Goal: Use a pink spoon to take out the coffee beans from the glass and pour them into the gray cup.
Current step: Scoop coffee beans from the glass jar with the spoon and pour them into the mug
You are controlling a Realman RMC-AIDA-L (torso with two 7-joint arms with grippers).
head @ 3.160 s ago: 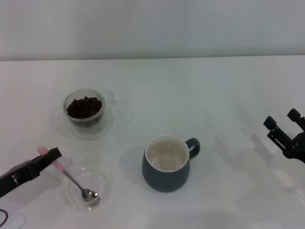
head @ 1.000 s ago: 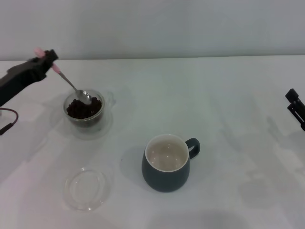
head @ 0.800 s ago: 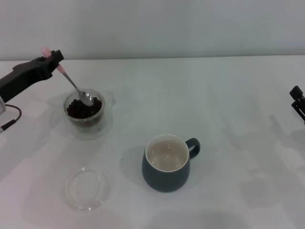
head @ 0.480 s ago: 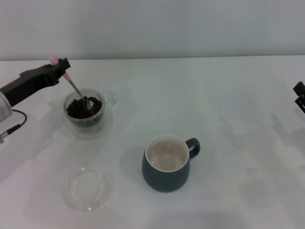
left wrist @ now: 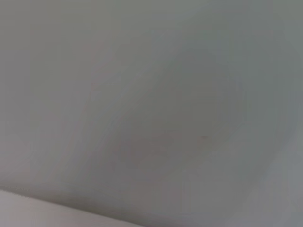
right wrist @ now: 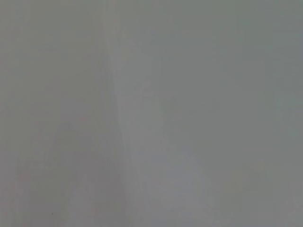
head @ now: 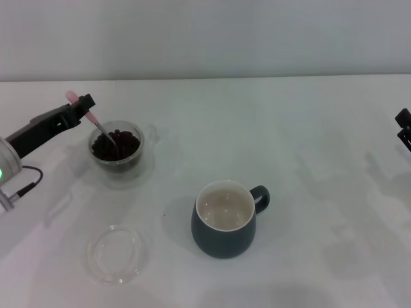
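1. Two arms are in sight from the head view, and only one is busy: the left gripper (head: 82, 102) reaches in from the left side of the white table (head: 308, 128), its fingers pinched together on the pale handle of the pink spoon (head: 95, 122).
2. The spoon slants down and to the right from that grip, and its metal bowl is sunk among the coffee beans (head: 117, 144), so the bowl itself is hidden.
3. Those beans fill the glass (head: 117, 149), which stands upright on the far left part of the table, just beside the gripper tip.
4. The gray cup (head: 224, 219) sits nearer the middle front, well apart from the glass, upright, handle turned to the right, its cream inside showing no beans.
5. A shallow clear saucer (head: 116, 253) lies flat at the front left, apart from both cup and glass.
6. The right gripper (head: 404, 131) pokes in only at the right edge; I cannot tell how its fingers stand.
7. Both wrist views show nothing but blank pale surface.
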